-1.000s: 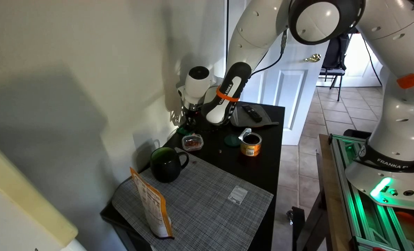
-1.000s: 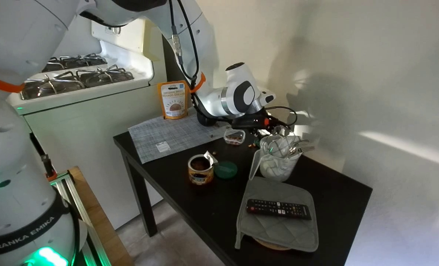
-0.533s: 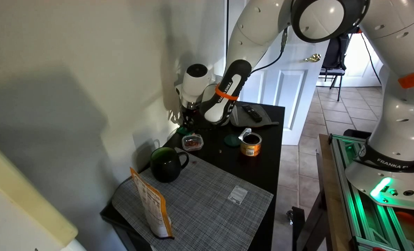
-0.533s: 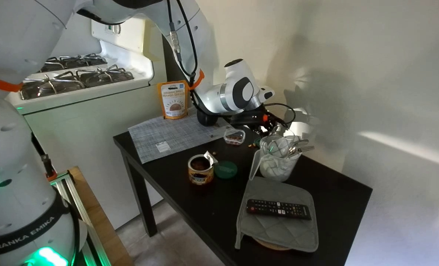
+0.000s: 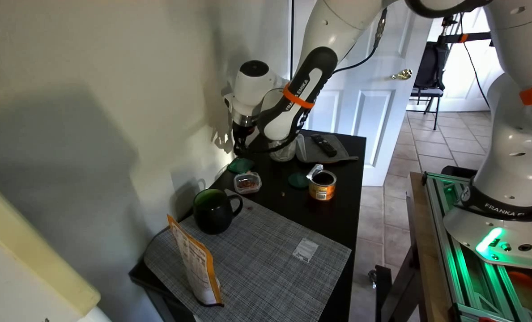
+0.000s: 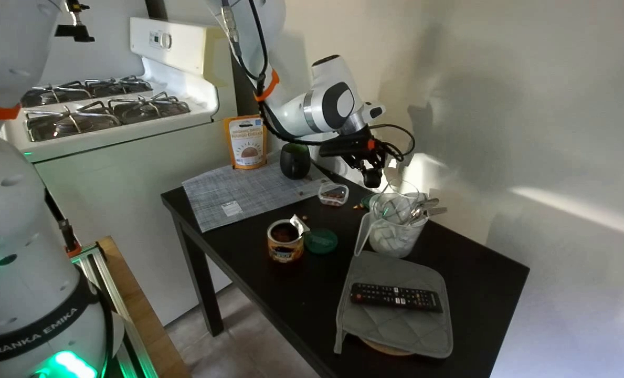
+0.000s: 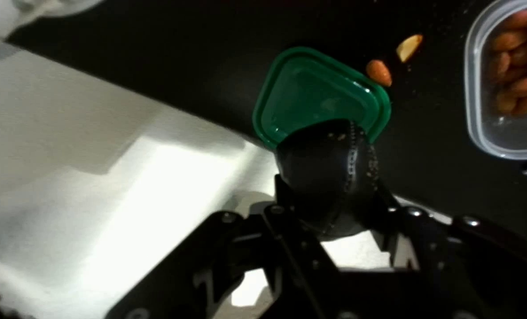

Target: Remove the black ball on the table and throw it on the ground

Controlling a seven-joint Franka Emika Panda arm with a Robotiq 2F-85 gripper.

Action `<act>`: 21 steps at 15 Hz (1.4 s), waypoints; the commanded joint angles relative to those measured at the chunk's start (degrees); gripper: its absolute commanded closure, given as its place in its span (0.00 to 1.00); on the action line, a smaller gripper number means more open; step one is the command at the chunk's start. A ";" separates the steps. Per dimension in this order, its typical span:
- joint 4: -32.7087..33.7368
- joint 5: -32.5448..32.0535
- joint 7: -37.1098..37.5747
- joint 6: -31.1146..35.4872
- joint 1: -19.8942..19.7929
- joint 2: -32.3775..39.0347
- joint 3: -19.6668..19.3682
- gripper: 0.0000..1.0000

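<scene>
In the wrist view the black ball point(image 7: 316, 164), with a stitched seam and some crumbs stuck to it, sits between the two fingers of my gripper point(image 7: 327, 195), which are shut on it. It hangs in the air above a green lid point(image 7: 318, 88). An exterior view shows the ball point(image 6: 372, 178) as a dark round shape under the gripper, above the wall side of the glossy black table point(image 6: 312, 294). The arm largely masks the ball in an exterior view, where the gripper point(image 5: 241, 150) is dark. Pale ground point(image 6: 243, 352) lies below the table.
Close to the gripper stand a clear jug with utensils point(image 6: 395, 236) and a clear box of nuts point(image 6: 334, 194). An opened can point(image 6: 285, 247), a black mug point(image 6: 295, 161), an orange-edged pouch point(image 6: 246, 142) and a remote point(image 6: 395, 297) on a grey pad share the table. The wall is near.
My gripper has closed and the arm has risen from low over the table's wall side. The green lid and the mug show more fully than before.
</scene>
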 commanded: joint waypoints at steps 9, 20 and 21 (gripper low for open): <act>-32.68 28.84 -46.08 -12.04 -33.02 -35.54 39.48 0.82; -36.58 44.23 -65.75 -46.61 -20.69 -47.27 18.72 0.02; -36.90 45.13 -67.36 -45.43 -21.04 -47.61 17.05 0.00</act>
